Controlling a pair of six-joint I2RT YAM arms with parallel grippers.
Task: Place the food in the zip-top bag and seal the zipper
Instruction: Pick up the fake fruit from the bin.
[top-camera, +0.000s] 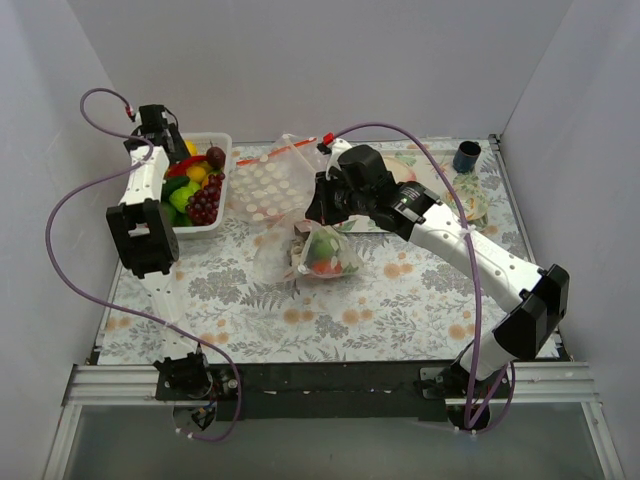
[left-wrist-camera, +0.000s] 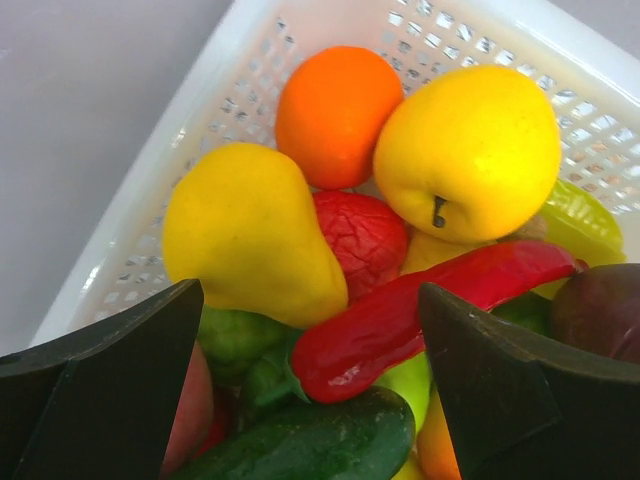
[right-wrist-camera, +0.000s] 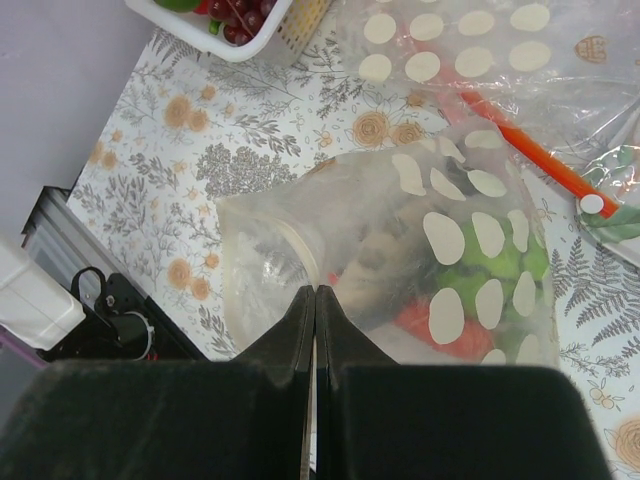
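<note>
The food lies in a white slatted basket (top-camera: 222, 142) at the back left: a yellow pear (left-wrist-camera: 250, 235), an orange (left-wrist-camera: 335, 115), a yellow apple (left-wrist-camera: 470, 150), a red chilli (left-wrist-camera: 420, 310), a green cucumber (left-wrist-camera: 320, 445) and purple grapes (top-camera: 205, 200). My left gripper (top-camera: 160, 130) hangs open just above this pile (left-wrist-camera: 310, 300), holding nothing. My right gripper (top-camera: 312, 215) is shut on the edge of a dotted transparent bag (right-wrist-camera: 420, 270) with green and red food inside (top-camera: 322, 252). A second dotted bag (top-camera: 265, 185) with a red zipper strip (top-camera: 275, 152) lies flat behind it.
A dark blue cup (top-camera: 466, 157) stands at the back right, with a clear wrapper (top-camera: 470, 200) beside it. The red strip (right-wrist-camera: 530, 155) also shows in the right wrist view. White walls close in the left, back and right. The table's front rail (top-camera: 320, 380) is below.
</note>
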